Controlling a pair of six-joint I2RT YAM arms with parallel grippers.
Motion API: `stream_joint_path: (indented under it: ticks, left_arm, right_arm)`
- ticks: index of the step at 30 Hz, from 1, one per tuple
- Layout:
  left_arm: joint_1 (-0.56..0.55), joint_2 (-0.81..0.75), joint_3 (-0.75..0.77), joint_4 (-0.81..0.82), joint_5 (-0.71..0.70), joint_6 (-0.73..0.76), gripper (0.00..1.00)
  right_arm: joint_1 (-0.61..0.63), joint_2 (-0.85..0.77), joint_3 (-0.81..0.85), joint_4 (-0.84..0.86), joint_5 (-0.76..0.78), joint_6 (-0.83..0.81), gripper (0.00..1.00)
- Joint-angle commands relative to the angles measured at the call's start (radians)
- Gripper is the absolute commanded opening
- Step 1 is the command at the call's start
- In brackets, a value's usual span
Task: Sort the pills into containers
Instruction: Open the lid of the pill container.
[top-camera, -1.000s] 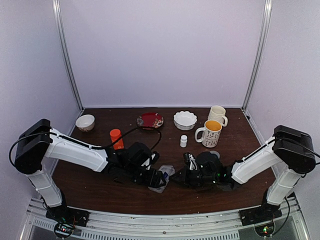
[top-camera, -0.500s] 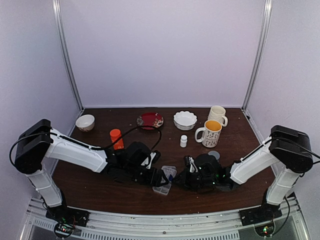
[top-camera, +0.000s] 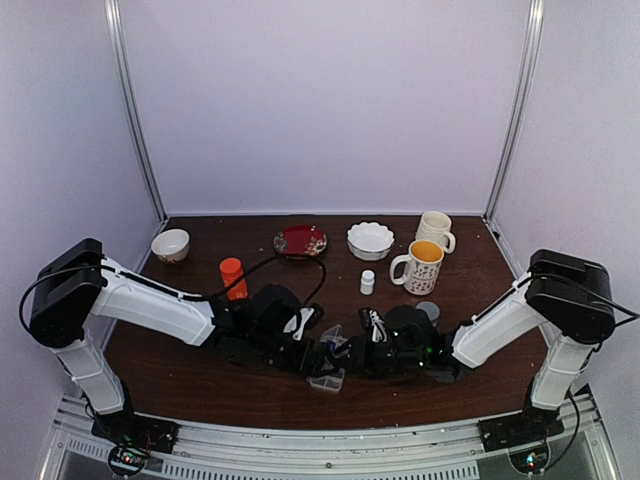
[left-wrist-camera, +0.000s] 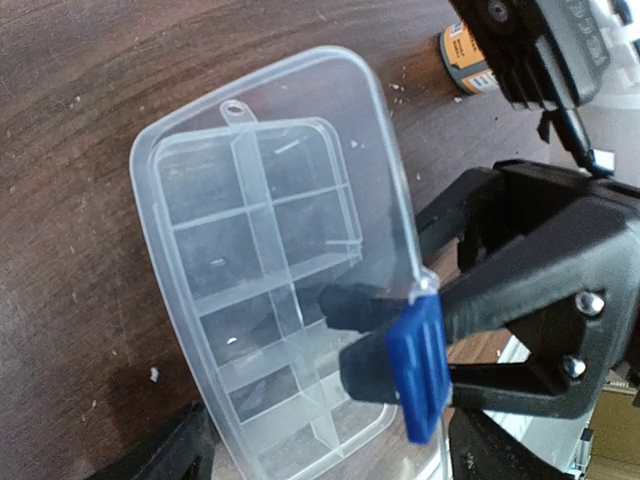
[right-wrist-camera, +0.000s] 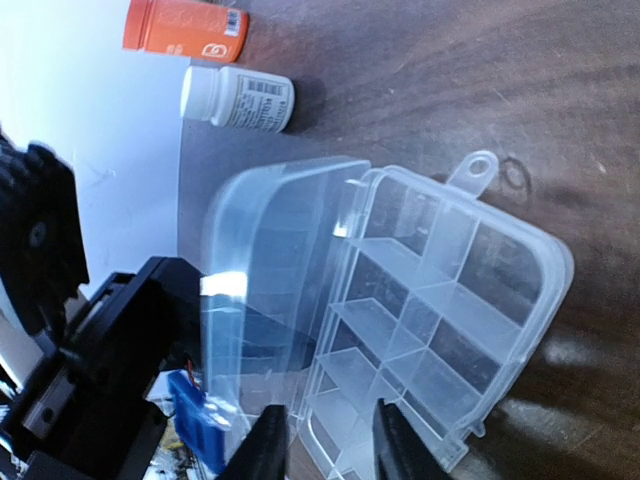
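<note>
The clear pill box (top-camera: 328, 381) lies on the table between my two grippers, and its cells look empty in the left wrist view (left-wrist-camera: 260, 260) and right wrist view (right-wrist-camera: 440, 310). Its lid (right-wrist-camera: 270, 250) stands up, open. My left gripper (top-camera: 318, 358) has its jaws against the two sides of the box's near end (left-wrist-camera: 330, 440). My right gripper (top-camera: 352, 355) pushes the lid up from inside with its parting fingers. A few whitish specks (left-wrist-camera: 153, 375) lie on the wood; I cannot tell if they are pills.
An orange bottle (top-camera: 232, 275) and a small white bottle (top-camera: 367, 282) stand behind the box. Further back are a red plate (top-camera: 300, 240), a white bowl (top-camera: 370, 240), two mugs (top-camera: 422, 265) and a small bowl (top-camera: 170, 244). A grey-topped bottle stands right.
My right gripper has moved left toward the left gripper. The lid has swung up and open, and the box has shifted slightly toward the near edge.
</note>
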Motion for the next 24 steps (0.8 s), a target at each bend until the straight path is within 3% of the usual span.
stream_joint_path:
  ticks: [1,6,17,24]
  left_arm:
    - [0.009,0.016,0.012,-0.001,-0.016,0.028,0.84]
    - [0.007,0.011,0.027,-0.059,-0.052,0.035,0.85]
    - [0.012,-0.111,-0.021,-0.182,-0.241,-0.004,0.68]
    - [0.068,-0.207,-0.116,-0.154,-0.239,-0.037,0.64]
  right_arm:
    - [0.006,0.014,0.02,0.001,-0.006,-0.004,0.4]
    - [0.006,0.005,0.028,-0.053,-0.001,-0.02,0.61]
    - [0.008,-0.003,0.052,-0.155,0.015,-0.055,0.7]
    - [0.008,-0.017,0.079,-0.247,0.031,-0.092,0.71]
